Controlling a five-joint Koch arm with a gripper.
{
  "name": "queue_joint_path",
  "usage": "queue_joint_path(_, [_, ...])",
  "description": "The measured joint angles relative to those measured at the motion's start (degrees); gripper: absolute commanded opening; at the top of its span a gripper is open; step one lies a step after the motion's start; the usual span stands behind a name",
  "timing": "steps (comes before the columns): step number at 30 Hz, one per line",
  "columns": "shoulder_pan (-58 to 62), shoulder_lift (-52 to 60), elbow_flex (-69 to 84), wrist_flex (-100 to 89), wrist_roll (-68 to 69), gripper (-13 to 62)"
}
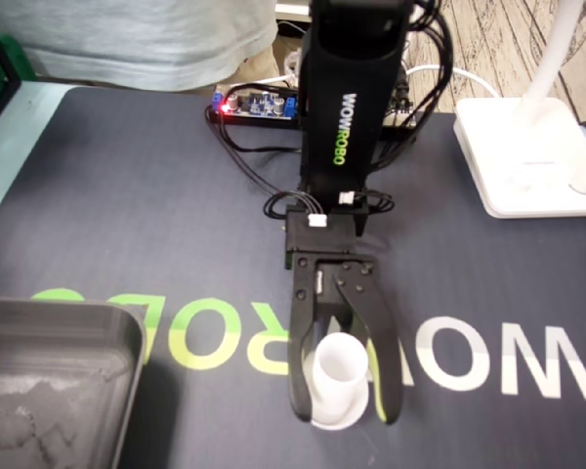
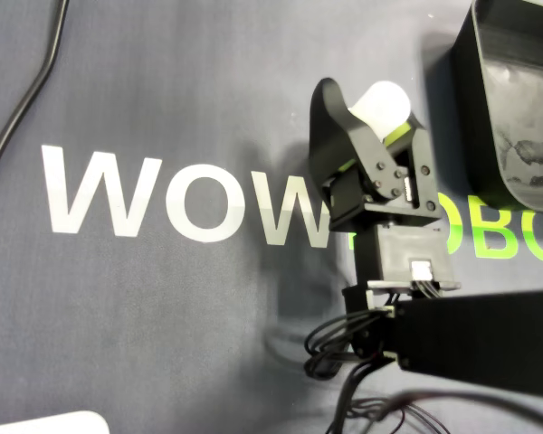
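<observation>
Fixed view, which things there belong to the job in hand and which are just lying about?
In the job: gripper, white cup between its jaws, perhaps grey tray.
Lying about: lamp base, circuit board.

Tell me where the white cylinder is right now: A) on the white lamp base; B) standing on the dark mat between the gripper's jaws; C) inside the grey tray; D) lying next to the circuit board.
B: in the fixed view the white cylinder stands upright on the dark mat with one jaw of the gripper on each side of it; whether they already press it cannot be told.
</observation>
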Motion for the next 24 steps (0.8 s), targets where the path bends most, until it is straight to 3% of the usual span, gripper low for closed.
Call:
queue_joint_path(5, [0.0, 0.0, 0.0, 0.0, 0.1, 19.8])
queue_joint_path(20, [0.0, -0.2, 0.0, 0.0, 1.7, 3.3])
queue_joint_path(24, [-0.3, -0.2, 0.0, 0.0, 2.5, 2.8])
